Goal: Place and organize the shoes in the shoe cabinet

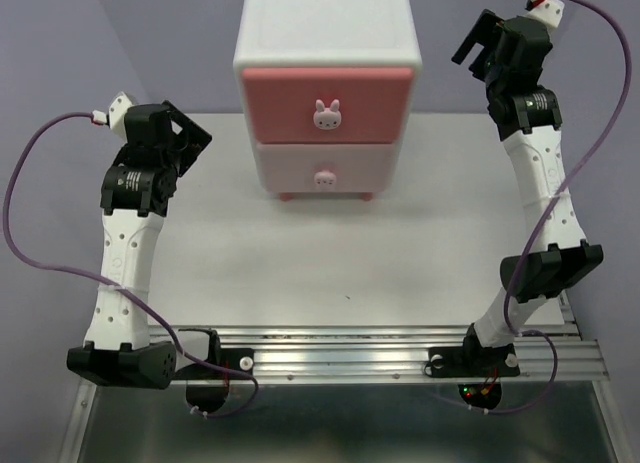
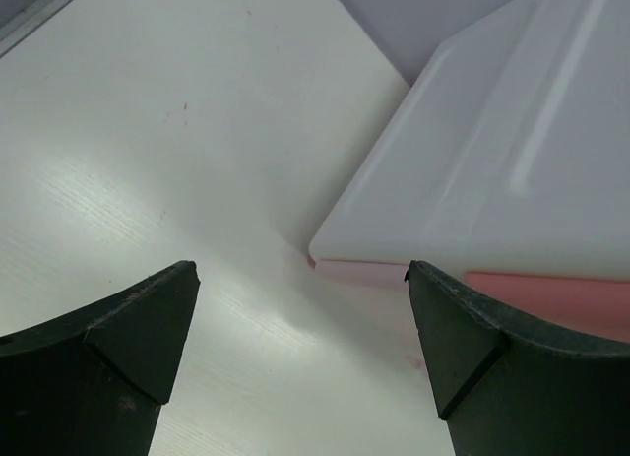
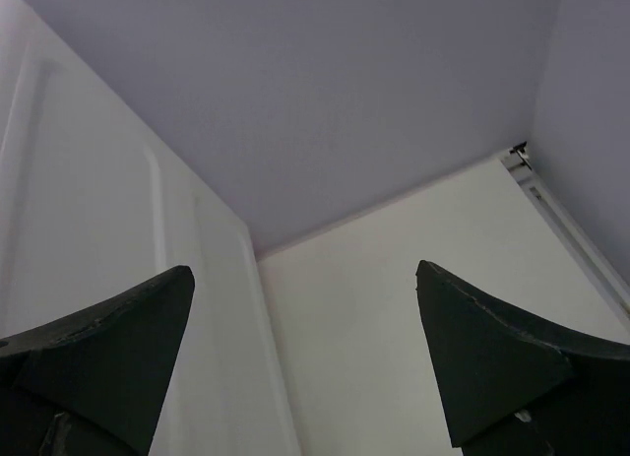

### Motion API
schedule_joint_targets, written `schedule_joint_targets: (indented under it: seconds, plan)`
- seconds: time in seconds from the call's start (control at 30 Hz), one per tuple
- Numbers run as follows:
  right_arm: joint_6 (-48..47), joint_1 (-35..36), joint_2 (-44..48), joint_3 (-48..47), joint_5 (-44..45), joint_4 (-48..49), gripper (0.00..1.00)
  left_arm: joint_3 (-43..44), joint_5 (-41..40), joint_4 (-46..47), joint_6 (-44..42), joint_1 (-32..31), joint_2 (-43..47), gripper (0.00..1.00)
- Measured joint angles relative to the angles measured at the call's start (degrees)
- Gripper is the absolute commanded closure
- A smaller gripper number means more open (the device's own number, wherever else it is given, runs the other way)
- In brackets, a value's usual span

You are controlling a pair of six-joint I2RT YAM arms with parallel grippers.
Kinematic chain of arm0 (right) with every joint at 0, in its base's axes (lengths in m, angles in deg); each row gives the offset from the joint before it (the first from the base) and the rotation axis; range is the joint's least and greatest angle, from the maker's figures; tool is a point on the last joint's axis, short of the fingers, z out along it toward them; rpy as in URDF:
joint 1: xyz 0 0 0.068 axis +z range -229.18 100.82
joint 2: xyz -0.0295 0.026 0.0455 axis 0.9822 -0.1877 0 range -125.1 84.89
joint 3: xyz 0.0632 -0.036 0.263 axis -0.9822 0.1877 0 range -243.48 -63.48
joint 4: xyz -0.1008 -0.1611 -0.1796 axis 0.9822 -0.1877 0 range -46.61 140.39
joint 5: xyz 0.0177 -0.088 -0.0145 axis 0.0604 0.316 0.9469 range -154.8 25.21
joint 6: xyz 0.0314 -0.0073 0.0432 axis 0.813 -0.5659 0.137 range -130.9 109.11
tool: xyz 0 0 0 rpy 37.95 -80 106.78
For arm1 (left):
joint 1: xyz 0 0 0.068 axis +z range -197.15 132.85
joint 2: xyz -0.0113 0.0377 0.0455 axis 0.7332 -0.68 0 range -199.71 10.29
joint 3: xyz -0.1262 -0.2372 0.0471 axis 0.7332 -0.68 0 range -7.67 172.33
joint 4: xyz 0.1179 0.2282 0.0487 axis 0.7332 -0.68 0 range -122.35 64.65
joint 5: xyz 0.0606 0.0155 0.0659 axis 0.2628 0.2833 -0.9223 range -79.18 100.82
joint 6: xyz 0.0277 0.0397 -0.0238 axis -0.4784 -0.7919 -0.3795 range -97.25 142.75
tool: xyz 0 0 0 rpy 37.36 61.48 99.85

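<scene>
Standing at the middle of the table's far edge, the small white boxy plastic cabinet with two pink drawer fronts (image 1: 325,43) has both drawers shut: the darker pink upper front (image 1: 290,93) and the paler lower front (image 1: 290,163) sit flush, each with a white bunny-shaped knob (image 1: 327,114) at its centre. No shoes show in any view, so where they are cannot be told; with the drawers closed they may be inside already, though that is only a guess. The left gripper (image 1: 190,128) hovers off the cabinet's left side, toward the table's left edge, jaws spread wide and holding nothing; its wrist view shows the left side wall and bottom front corner of the cabinet. The right gripper (image 1: 470,41) hangs near the far right corner, beside the cabinet's right wall, likewise wide open and empty. The cabinet looks like light, smooth moulded plastic on short feet, so it would likely skid on the pale table (image 1: 420,273) if a drawer were tugged. The knobs are the only obvious purchase, small and probably slick, so pinch one squarely and brace the cabinet's side with the other arm
</scene>
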Motion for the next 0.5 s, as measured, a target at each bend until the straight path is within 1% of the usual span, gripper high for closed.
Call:
schedule_joint_targets:
  seconds: [0.07,0.2,0.33,0.5]
  plan:
    - [0.0,-0.1,2.6,2.7,0.6,-2.3,0.0,-1.2,3.0,-0.7,0.0,3.1,-0.9,0.01]
    - [2.4,0.7,12.2,15.9,-0.3,-5.4,0.0,-2.5,5.2,-1.6,-0.1,6.4,-0.9,0.01]
    - [5.2,1.1,20.5,30.6,-0.7,-7.2,0.0,-2.6,5.4,-1.5,-1.2,6.8,0.2,0.01]
    - [6.1,1.1,25.0,39.1,-0.7,-8.5,0.0,-2.6,4.2,-1.5,-2.5,7.2,1.1,0.01]
